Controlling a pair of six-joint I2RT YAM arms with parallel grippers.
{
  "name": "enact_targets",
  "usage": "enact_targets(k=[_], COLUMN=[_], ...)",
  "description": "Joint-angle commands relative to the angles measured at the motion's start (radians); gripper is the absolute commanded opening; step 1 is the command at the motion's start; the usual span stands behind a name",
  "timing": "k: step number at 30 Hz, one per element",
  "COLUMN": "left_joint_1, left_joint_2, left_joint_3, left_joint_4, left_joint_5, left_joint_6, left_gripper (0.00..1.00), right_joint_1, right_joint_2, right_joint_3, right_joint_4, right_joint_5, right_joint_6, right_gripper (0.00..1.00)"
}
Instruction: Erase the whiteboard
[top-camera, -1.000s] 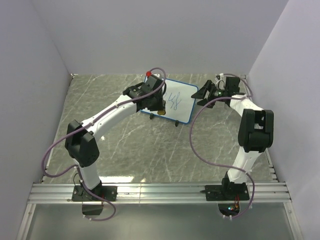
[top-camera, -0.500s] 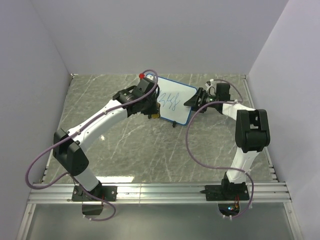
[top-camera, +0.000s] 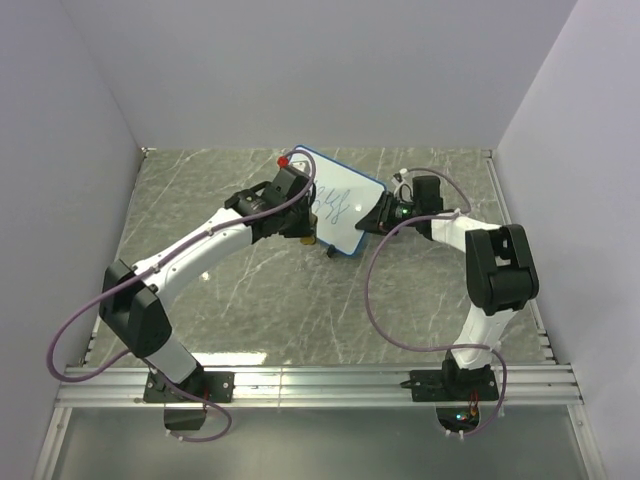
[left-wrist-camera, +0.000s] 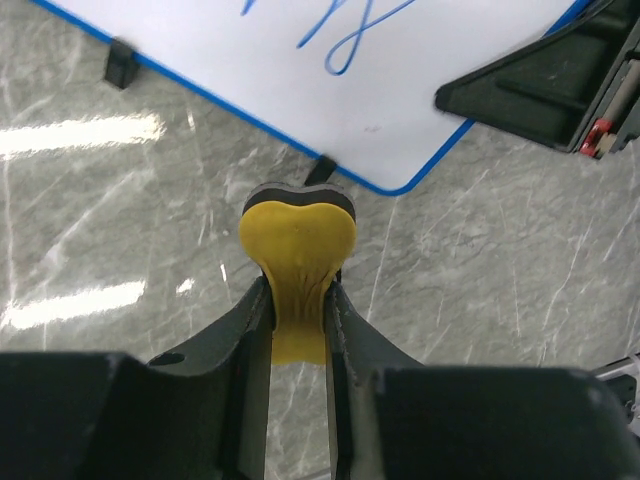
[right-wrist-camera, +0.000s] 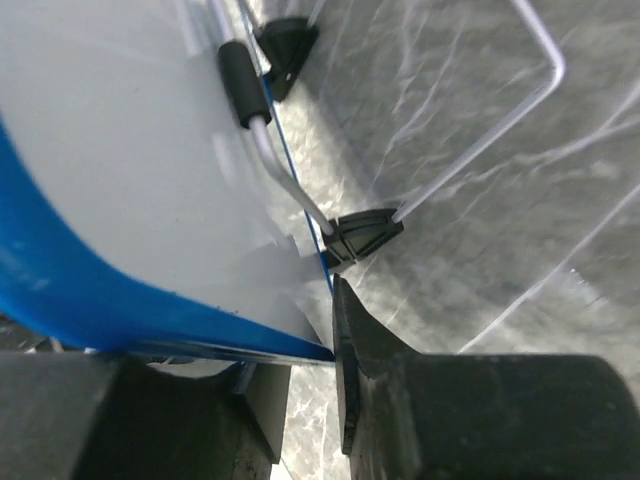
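Observation:
The whiteboard (top-camera: 347, 218), white with a thin blue frame and blue scribbles (top-camera: 333, 200), stands tilted at the back middle of the table. My left gripper (top-camera: 306, 226) is just left of its near edge, shut on a yellow eraser (left-wrist-camera: 298, 245) whose head sits just short of the board's blue rim (left-wrist-camera: 395, 187). My right gripper (top-camera: 373, 222) is at the board's right end. In the right wrist view the blue frame (right-wrist-camera: 120, 290) runs between the fingers (right-wrist-camera: 352, 340), which are shut on that edge of the whiteboard (right-wrist-camera: 100, 150).
The table (top-camera: 260, 300) is grey marble, walled in by white panels. A bent wire stand (right-wrist-camera: 500, 130) with black feet (right-wrist-camera: 365, 235) sticks out behind the board. Purple cables (top-camera: 385, 300) loop off both arms. An aluminium rail (top-camera: 320, 385) runs along the near edge.
My right gripper moved left to the board's right edge and closed on it. The board shifted left and turned. My left arm drew back left with the eraser.

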Motion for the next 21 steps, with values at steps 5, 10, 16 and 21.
enact_targets(k=[5,10,16,21], left_joint_1=[-0.009,-0.01,-0.01,-0.01], left_joint_2=[0.127,0.205,0.277,0.315], left_joint_3=[0.003,-0.043,-0.068,-0.054], left_joint_4=[0.193,0.32,0.426,0.509], left_joint_5=[0.055,0.078,0.09,0.127], left_joint_6=[0.086,0.082,0.073,0.083], left_gripper=[0.0,0.0,0.0,0.0], right_joint_1=[0.047,0.065,0.076,0.103], right_joint_2=[-0.048,-0.042,-0.05,-0.028], right_joint_3=[-0.045,-0.056,-0.07,-0.03], right_joint_4=[-0.078,-0.146,-0.196,-0.261], right_joint_5=[0.065,0.11,0.159,0.163], right_joint_6=[-0.05,-0.09,-0.101,-0.112], right_gripper=[0.22,0.09,0.0,0.0])
